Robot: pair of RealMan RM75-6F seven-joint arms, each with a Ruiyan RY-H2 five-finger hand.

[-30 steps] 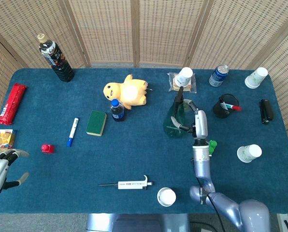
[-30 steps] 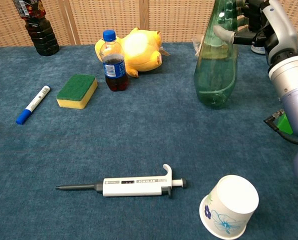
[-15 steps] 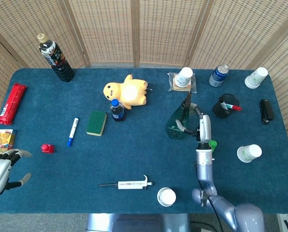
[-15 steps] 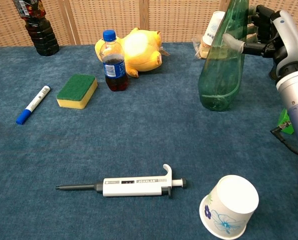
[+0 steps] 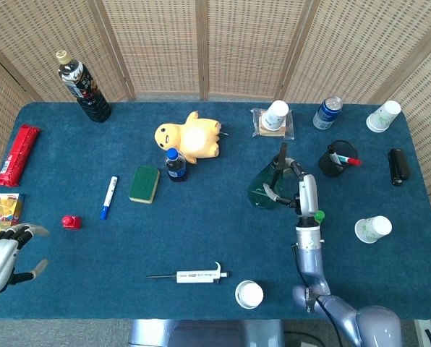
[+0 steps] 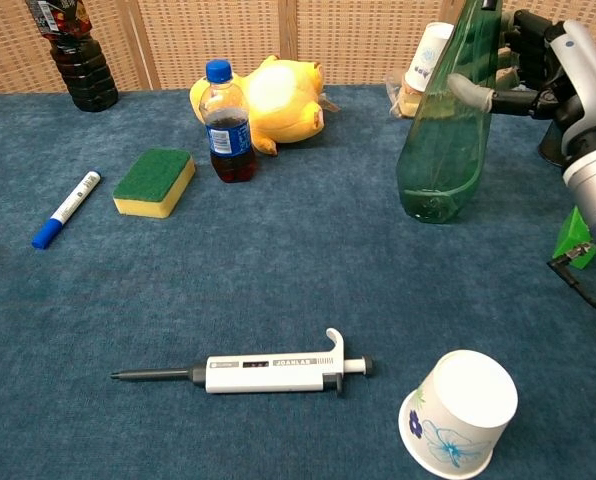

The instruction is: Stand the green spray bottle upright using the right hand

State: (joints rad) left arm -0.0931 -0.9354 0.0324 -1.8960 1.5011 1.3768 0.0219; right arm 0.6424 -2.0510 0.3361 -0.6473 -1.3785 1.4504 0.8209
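The green translucent spray bottle (image 5: 265,186) (image 6: 446,135) stands on its base on the blue table, leaning a little to the right in the chest view. My right hand (image 5: 293,181) (image 6: 523,65) grips its upper part from the right, with the thumb across the front and the fingers behind. The bottle's nozzle top is cut off by the top edge of the chest view. My left hand (image 5: 2,254) hovers at the table's near left corner with fingers spread, holding nothing.
A pipette (image 6: 263,372) and an overturned paper cup (image 6: 458,411) lie near the front. A small cola bottle (image 6: 225,123), sponge (image 6: 155,181), yellow plush (image 6: 278,98) and marker (image 6: 68,207) sit to the left. Cups (image 5: 277,114), a can (image 5: 327,112) and a black pen cup (image 5: 337,159) stand behind.
The right hand has shifted slightly right and toward the robot with the bottle, and the bottle now leans more to the right. The left hand has stayed put.
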